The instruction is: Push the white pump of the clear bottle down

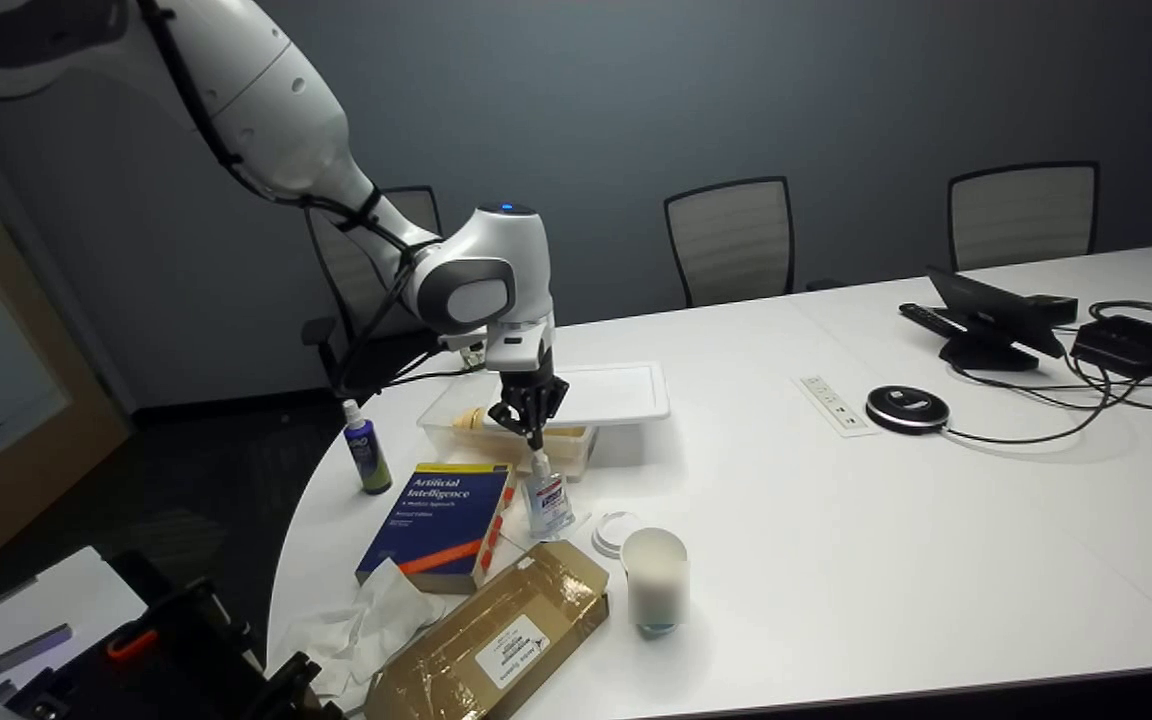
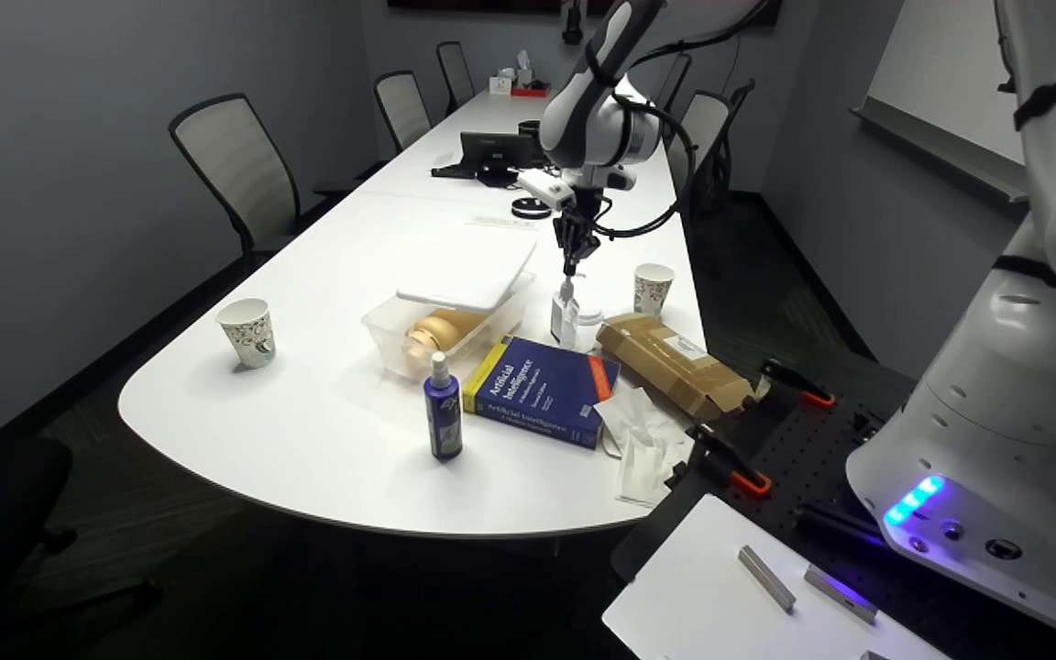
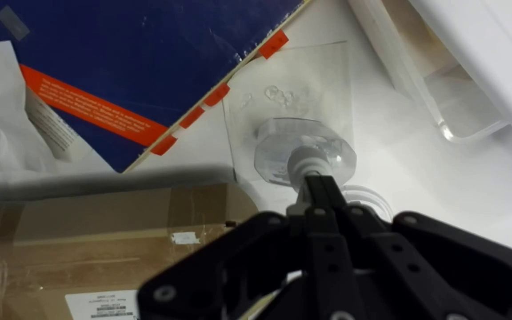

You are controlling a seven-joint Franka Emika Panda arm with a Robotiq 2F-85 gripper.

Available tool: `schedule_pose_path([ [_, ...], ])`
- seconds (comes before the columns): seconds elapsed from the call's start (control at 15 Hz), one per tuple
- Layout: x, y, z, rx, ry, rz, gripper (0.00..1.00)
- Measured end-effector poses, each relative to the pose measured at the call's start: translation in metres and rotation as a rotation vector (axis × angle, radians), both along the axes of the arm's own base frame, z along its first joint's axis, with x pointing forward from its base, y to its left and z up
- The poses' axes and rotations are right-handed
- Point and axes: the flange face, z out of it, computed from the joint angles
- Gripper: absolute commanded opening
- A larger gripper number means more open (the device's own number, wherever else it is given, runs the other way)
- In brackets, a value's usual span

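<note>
Beside the blue book [image 1: 436, 520], the clear bottle [image 1: 548, 508] stands upright, its white pump [image 1: 540, 463] just beneath my pressed-together pincer [image 3: 320, 178]; likely light, slick and easily tipped, it wants straight downward pressure at the pump's centre, not gripping.

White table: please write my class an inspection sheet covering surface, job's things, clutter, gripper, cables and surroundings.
Surface: white table; a pale sheet by the clear bottle bears droplet-like marks, nature unclear.
Job's things: bottle upright, topped by the white pump.
Clutter: book, cardboard box, crumpled tissue, blue bottle, two paper cups, plastic tub, its lid askew.
Gripper: black gripper shut, at the pump's top; pressing cannot be told.
Cables: arm cable strapped along the arm; table cables apart from the bottle.
Surroundings: chairs, grey walls, whiteboard.
</note>
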Motion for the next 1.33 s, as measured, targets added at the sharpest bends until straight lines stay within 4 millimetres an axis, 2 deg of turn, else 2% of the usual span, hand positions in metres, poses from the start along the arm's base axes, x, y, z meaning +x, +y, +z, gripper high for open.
schedule_pose_path([
  [1.33, 0.01, 0.005, 0.011, -0.007, -0.023, 0.019, 0.0],
])
